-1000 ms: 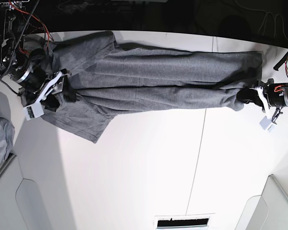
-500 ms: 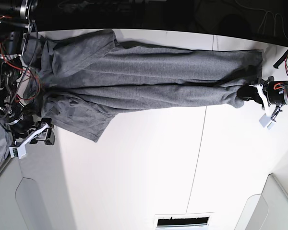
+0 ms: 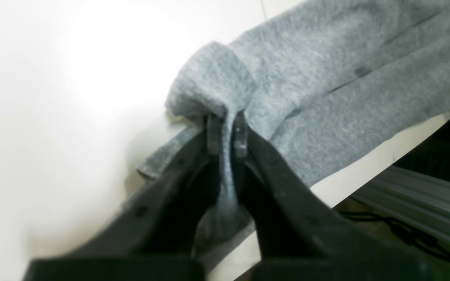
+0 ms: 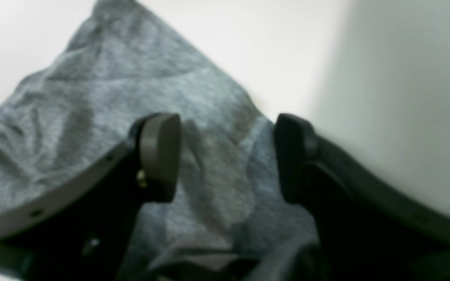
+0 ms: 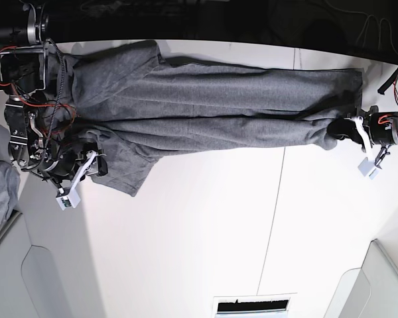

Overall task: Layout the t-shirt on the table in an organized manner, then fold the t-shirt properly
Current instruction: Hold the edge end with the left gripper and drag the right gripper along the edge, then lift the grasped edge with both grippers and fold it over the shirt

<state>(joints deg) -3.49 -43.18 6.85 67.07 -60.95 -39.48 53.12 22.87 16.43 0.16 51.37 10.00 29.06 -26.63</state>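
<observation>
In the left wrist view we see the left gripper (image 3: 225, 134) clenched on a thin fold of the t-shirt (image 3: 346, 89); the cloth passes between the two fingertips (image 3: 240, 136) and hangs down between the black fingers. Just above the tips the fabric makes a rounded bump. The knit is heather grey and looks soft and a little fuzzy. This pinched corner lies near one edge of the table (image 3: 53, 97), and below the edge there is dark space.

In the right wrist view the right gripper (image 4: 227, 156) is released: its two fingers stand wide apart over wrinkled grey cloth of the t-shirt (image 4: 111, 97), and nothing is between them. We cannot tell if the pads touch the fabric.

In the base view the t-shirt (image 5: 212, 106) lies stretched as a long band along the far edge of the table (image 5: 199, 232). Long creases run through its length. One sleeve flap points toward the table middle, near the right gripper (image 5: 96, 165). The left gripper (image 5: 348, 129) holds the opposite end. A thin dark seam (image 5: 272, 225) crosses the white top.
</observation>
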